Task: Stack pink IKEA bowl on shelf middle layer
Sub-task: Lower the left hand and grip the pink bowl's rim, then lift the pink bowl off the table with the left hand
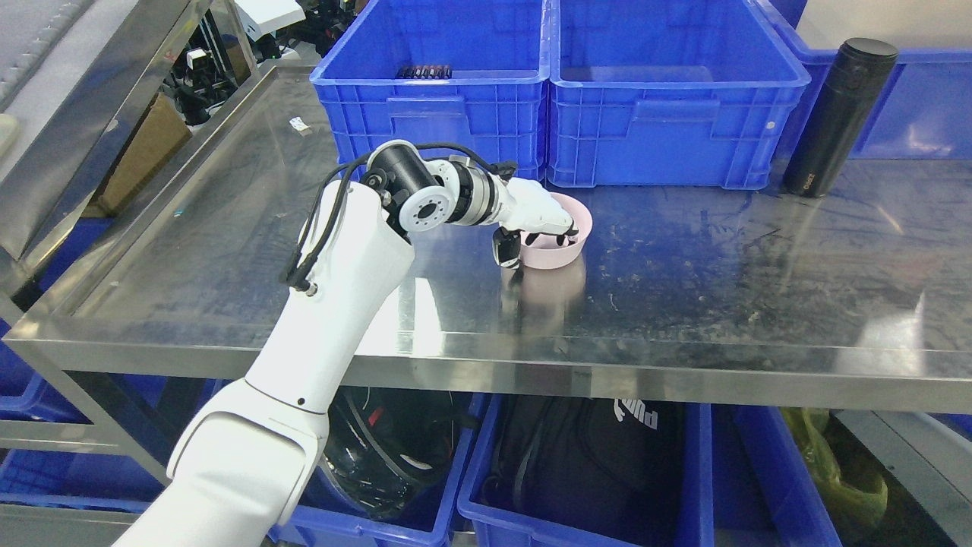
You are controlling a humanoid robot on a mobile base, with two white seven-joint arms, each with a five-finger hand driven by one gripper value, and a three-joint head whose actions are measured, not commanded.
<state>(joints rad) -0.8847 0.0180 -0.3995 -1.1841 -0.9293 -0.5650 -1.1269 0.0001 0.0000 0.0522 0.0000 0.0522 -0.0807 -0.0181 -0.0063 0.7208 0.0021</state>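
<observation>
Head view: left hand [541,216] grips pink bowl [566,241] rim.

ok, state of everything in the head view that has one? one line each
left hand: shut on pink bowl, fingers over its near-left rim, thumb outside
pink bowl: upright on the steel shelf, single, nothing stacked with it
black flask: upright, lid on, at right in front of a bin
left blue bin: open top, dark item at its back edge
right blue bin: open top, contents not visible
</observation>
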